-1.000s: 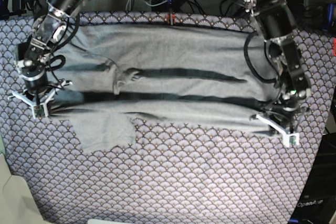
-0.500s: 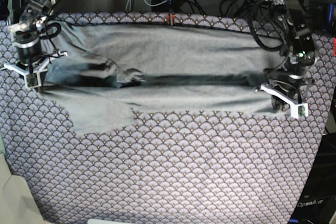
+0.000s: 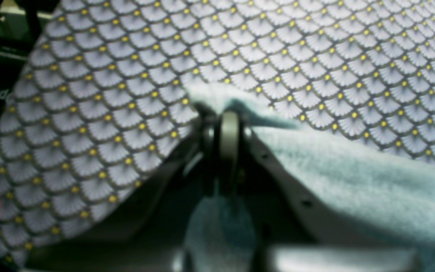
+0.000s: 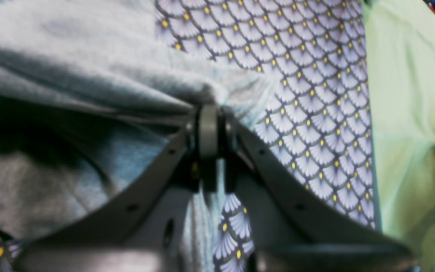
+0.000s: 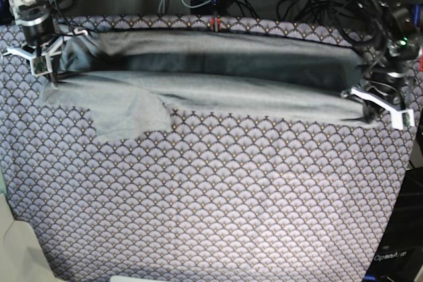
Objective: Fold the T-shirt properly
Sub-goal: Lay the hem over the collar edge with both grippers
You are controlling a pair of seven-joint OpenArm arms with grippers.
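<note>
While both arms carry the cloth back, the fold is clearly under way: a second ago the pincers already held the T-shirt's near edge off the table, and now that edge has been lifted higher and drawn farther away from the camera, so the shirt has doubled into a long band with a dark hollow under the raised layer. That looks to me like a lengthwise fold about half made.

Closest in, one short sleeve lies flat on the patterned table [image 5: 218, 209] cloth, below and inward of the right pincer [image 5: 45, 57]. That right pincer is clamped tight on a bunch of grey fabric at the shirt's left-hand end in the base view; its wrist camera shows cloth gathered right into the tips.

Across at the other end, the left pincer [image 5: 382, 107] is likewise closed on the hem corner, the shirt stretching away from it. Farthest back, the shirt's rear edge rests near the table's far side.
</note>
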